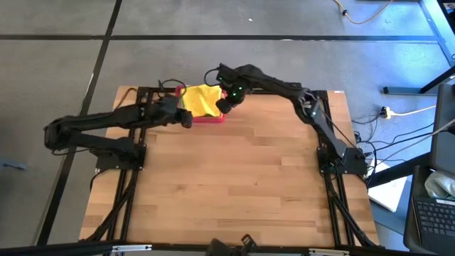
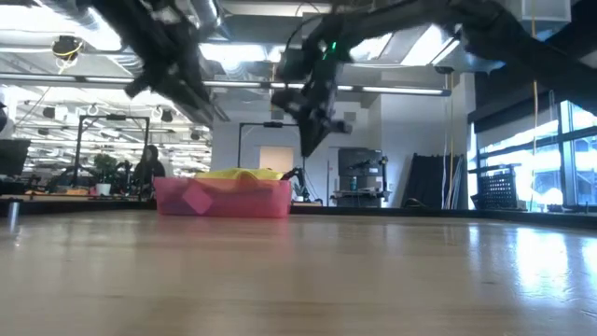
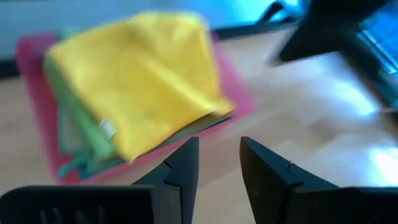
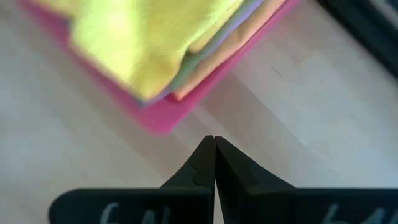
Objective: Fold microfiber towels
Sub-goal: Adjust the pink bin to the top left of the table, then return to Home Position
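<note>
Both over the tray [image 1: 210, 119] upper centre, left pincer [image 3: 219, 163] spread, right pincer [image 4: 214, 160] pressed together and empty; best to pinch only the top yellow towel [image 1: 201, 99] by its edge.

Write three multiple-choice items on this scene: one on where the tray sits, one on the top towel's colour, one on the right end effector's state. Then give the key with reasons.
1. The pink tray sits:
A. at the table's far edge, between the arms
B. at the near edge
C. on the floor

2. The top towel is:
A. teal
B. yellow
C. white

3. The right end effector is:
A. shut, empty
B. shut on a towel
C. wide open

Key: 1 A, the high view shows it at the far edge; 2 B, yellow covers the stack in both wrist views; 3 A, its fingers meet above bare wood.
</note>
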You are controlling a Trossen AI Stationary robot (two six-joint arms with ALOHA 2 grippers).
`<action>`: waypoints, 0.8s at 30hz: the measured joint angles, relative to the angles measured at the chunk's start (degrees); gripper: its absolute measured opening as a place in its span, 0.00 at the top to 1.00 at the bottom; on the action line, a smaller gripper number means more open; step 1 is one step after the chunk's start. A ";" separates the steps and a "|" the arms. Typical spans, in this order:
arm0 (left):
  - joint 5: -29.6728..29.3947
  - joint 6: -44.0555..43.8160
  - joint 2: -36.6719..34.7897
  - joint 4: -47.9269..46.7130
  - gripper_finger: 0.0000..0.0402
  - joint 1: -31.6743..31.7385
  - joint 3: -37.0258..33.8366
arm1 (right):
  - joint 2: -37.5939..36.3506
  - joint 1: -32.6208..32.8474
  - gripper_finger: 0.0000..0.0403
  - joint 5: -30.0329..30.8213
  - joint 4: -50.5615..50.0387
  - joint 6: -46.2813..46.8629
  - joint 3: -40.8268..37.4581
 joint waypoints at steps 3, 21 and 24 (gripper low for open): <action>-0.03 1.65 -3.57 -1.34 0.73 -1.22 1.97 | 3.42 -0.65 0.97 -0.63 2.16 5.69 0.00; -2.02 1.07 -13.51 -8.53 0.73 -3.66 3.08 | 9.92 -2.03 0.99 -8.54 22.89 20.42 0.13; -1.71 0.41 -13.61 -8.47 0.73 -3.66 3.08 | 11.10 -1.55 0.99 -7.98 23.71 21.52 0.04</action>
